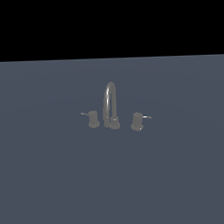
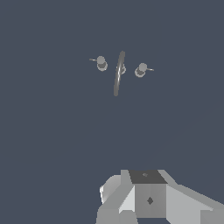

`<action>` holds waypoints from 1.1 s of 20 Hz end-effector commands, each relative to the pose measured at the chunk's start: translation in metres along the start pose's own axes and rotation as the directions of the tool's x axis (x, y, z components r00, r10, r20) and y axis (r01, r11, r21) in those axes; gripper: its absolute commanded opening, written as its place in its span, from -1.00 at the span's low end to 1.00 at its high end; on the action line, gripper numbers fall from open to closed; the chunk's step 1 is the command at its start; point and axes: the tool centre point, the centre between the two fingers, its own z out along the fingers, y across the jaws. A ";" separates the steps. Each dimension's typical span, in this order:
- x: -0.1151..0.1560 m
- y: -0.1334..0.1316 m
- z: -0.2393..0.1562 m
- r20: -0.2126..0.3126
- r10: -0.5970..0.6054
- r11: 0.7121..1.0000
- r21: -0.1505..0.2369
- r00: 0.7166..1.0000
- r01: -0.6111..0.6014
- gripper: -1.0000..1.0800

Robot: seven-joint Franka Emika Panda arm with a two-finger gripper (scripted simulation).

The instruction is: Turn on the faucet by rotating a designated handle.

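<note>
The faucet [image 1: 111, 104] is dull grey metal with a tall arched spout on a round base, standing on the flat blue-grey surface. The handle [image 1: 137, 121] is the larger knob at the exterior view's right, with a paler base rim and a thin lever pointing right. The wrist view shows the faucet [image 2: 118, 76] from above and far off, with the handle [image 2: 141, 70] beside it. Gripper fingers show at the bottom of the wrist view, and the arm is absent from the exterior view.
A smaller, darker twin handle [image 1: 92, 119] stands at the exterior view's left of the spout, lever pointing left; it also shows in the wrist view [image 2: 101, 63]. Pale grey robot body parts [image 2: 148, 199] fill one edge of the wrist view. The surface [image 1: 114, 178] is flat.
</note>
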 end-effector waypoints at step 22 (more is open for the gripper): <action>0.138 0.020 0.085 0.072 0.480 0.869 0.098 0.874 -0.485 -1.00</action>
